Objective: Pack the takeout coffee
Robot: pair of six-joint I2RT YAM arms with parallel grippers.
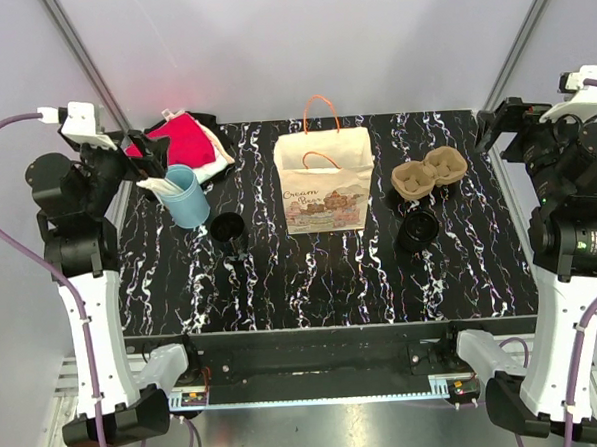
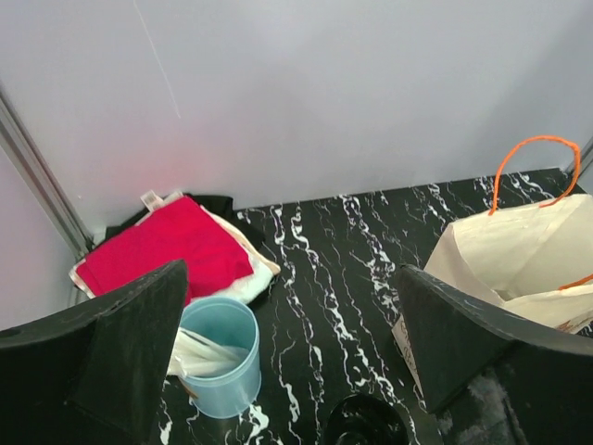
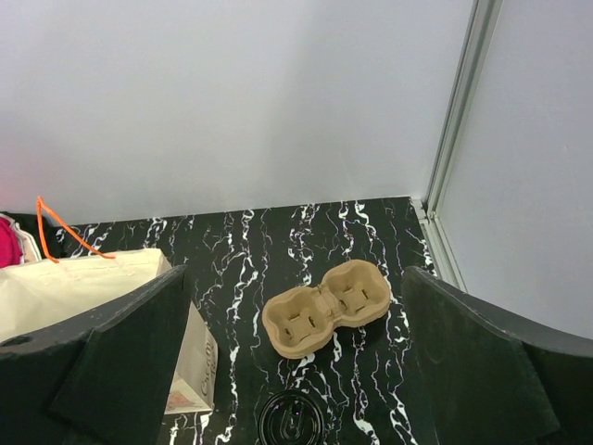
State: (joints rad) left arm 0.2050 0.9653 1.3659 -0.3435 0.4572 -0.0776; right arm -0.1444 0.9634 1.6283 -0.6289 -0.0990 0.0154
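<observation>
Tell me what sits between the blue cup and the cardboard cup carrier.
The paper bag stands upright between the blue cup and the cup carrier, clearest in the top view.

In the left wrist view, the paper bag (image 2: 519,250) runs off the frame at 3 o'clock and a black cup (image 2: 366,425) at 6 o'clock. In the right wrist view, a black round item (image 3: 292,422), kind unclear, is cut off at 6 o'clock. The blue cup (image 2: 218,357) hides most of its white contents.

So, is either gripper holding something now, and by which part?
Nothing is held: the black left gripper and the black right gripper are both open and empty.
</observation>
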